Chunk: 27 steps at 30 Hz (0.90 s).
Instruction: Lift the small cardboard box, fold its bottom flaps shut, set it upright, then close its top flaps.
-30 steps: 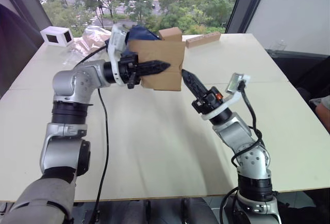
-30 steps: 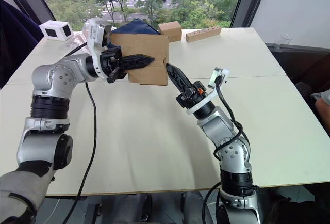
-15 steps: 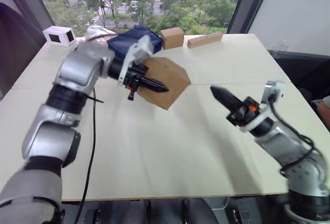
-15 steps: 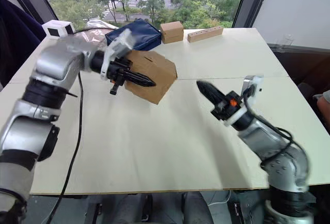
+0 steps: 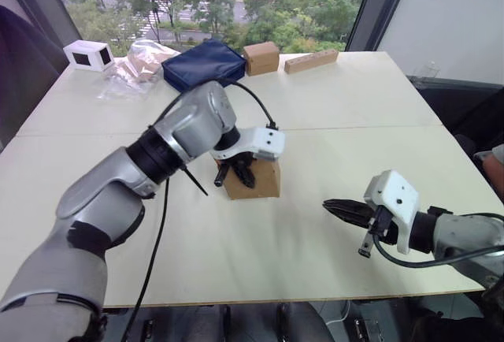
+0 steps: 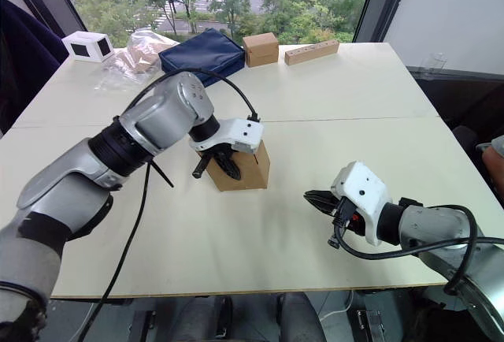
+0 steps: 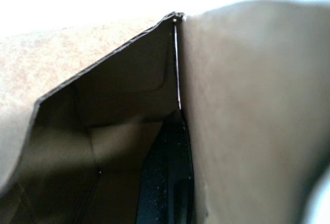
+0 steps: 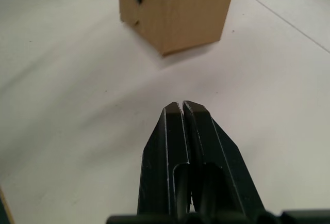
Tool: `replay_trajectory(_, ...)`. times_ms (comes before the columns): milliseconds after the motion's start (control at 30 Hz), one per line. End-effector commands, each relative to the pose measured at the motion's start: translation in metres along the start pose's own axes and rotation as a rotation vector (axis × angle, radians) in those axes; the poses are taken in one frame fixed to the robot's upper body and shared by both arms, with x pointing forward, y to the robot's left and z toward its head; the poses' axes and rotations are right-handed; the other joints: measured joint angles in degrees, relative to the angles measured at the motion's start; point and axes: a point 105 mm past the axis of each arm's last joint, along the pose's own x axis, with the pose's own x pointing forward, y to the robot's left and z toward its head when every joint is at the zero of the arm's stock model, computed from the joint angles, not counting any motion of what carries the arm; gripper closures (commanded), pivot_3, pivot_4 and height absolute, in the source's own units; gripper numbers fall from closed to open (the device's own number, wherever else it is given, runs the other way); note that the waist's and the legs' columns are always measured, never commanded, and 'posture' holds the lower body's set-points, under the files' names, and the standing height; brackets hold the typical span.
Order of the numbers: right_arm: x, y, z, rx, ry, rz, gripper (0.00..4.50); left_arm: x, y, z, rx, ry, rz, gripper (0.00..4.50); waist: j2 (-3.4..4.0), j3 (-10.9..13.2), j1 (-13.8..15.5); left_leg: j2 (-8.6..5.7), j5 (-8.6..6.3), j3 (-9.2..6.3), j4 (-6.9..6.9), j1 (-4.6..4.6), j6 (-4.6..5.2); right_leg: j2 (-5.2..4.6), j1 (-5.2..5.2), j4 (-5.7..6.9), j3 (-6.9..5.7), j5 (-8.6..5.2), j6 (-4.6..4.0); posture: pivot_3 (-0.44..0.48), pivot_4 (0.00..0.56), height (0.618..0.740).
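Table (image 5: 331,113): two cardboard boxes (image 5: 256,178), two grippers (image 5: 236,172) (image 5: 337,208).

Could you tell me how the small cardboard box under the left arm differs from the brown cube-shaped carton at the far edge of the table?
The small cardboard box stands mid-table with the left end effector on it, one finger inside against a wall; the cube-shaped carton sits untouched at the far edge, beside the blue pouch. The left wrist view looks into the small box's open top; the carton looks closed. Both are plain brown cardboard resting on the table.
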Motion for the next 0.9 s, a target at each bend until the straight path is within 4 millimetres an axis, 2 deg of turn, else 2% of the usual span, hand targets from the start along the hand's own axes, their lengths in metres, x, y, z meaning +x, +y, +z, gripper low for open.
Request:
replay_trajectory(33, 0.002, 0.002, 0.004, -0.022, -0.026, -0.028, 4.45, 0.004, -0.003, 0.009, 0.023, 0.038, 0.017, 4.5, 0.0, 0.0, 0.0, 0.0, 0.0, 0.0, 0.0, 0.0, 0.0, 0.0, 0.0, 0.0, 0.0, 0.0, 0.0, 0.0, 0.15, 0.74)
replay_trajectory(233, 0.009, -0.003, 0.006, -0.016, -0.047, -0.046, 4.45, 0.016, -0.007, 0.009, 0.003, 0.049, 0.0, 4.5, 0.01, 0.0, -0.1, 0.03, 0.0, 0.0, 0.0, 0.02, 0.0, 0.01, 0.0, 0.02, 0.02, 0.0, 0.0, 0.0, 0.15, 0.74)
replay_trajectory(333, 0.011, -0.006, 0.008, -0.015, -0.05, -0.051, 4.5, 0.016, -0.006, 0.009, -0.005, 0.042, 0.008, 3.71, 0.01, 0.0, -0.1, 0.04, 0.0, -0.01, 0.0, 0.02, 0.0, 0.02, 0.0, 0.02, 0.02, 0.0, 0.0, 0.0, 0.15, 0.74)
replay_trajectory(467, 0.011, -0.01, 0.008, -0.009, -0.05, -0.048, 4.5, 0.009, -0.004, 0.017, -0.078, -0.002, 0.014, 2.21, 0.01, 0.0, 0.1, 0.04, 0.0, -0.01, 0.01, 0.02, 0.0, 0.0, 0.0, 0.03, 0.01, 0.0, 0.0, 0.0, 0.15, 0.74)
replay_trajectory(533, 0.01, -0.011, 0.007, -0.006, -0.049, -0.044, 4.5, -0.001, -0.003, 0.024, -0.132, -0.046, 0.006, 1.43, 0.0, 0.0, 0.1, 0.03, 0.0, -0.01, 0.01, 0.02, 0.0, -0.01, 0.0, 0.03, 0.01, 0.0, 0.0, 0.0, 0.15, 0.74)
replay_trajectory(667, 0.011, -0.014, 0.008, 0.007, -0.069, -0.016, 4.5, -0.044, -0.003, 0.047, -0.273, -0.233, -0.034, 1.43, -0.01, 0.0, -0.1, 0.02, 0.0, -0.01, 0.02, 0.0, 0.0, 0.01, 0.0, 0.02, 0.0, 0.0, 0.0, 0.0, 0.15, 0.74)
replay_trajectory(767, 0.012, -0.015, 0.009, 0.017, -0.089, -0.002, 4.5, -0.068, -0.008, 0.058, -0.35, -0.36, -0.097, 1.43, 0.02, 0.0, -0.3, 0.02, -0.04, 0.0, 0.02, 0.01, 0.07, 0.04, -0.02, 0.03, 0.01, 0.0, -0.01, 0.0, 0.15, 0.74)
replay_trajectory(900, 0.014, -0.014, 0.008, 0.024, -0.099, 0.017, 4.5, -0.101, -0.006, 0.044, -0.493, -0.512, -0.104, 1.43, 0.07, 0.0, -0.5, 0.07, -0.07, 0.0, 0.02, 0.08, 0.13, 0.06, -0.02, 0.11, 0.02, -0.02, -0.04, 0.0, 0.15, 0.74)
